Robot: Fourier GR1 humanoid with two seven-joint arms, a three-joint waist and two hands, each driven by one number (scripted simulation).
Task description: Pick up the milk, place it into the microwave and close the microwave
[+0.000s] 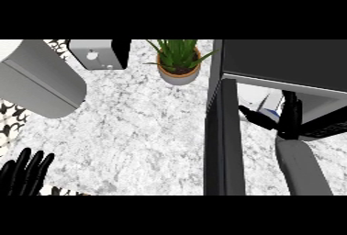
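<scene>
Black fingers of the left hand (25, 172) stand straight and relaxed at the lower left edge of the head view, resting over the marble counter (142, 133) and holding nothing; it is well apart from the work.

On the other side, the right hand (281, 117) reaches up from its grey forearm into the mouth of the microwave (284, 59). Its fingers and thumb spread around the milk (270, 104), a white carton with a blue mark that shows only in part between them, sitting just inside the cavity. Whether the hand is clasping the carton or has let go I cannot tell. The carton's long axis is hard to read from here, since the hand covers much of it.

The microwave door (225, 137) hangs open just to the left of the right forearm, seen edge-on as a dark slab running toward the viewer. My judgement is that the placing is nearly done and closing is what remains: the right hand must clear the opening, and the door lies between the two arms, nearer the right one.

Farther back stand a potted plant (179, 62), a toaster (100, 53), and a large grey curved object (41, 82) at the left.
</scene>
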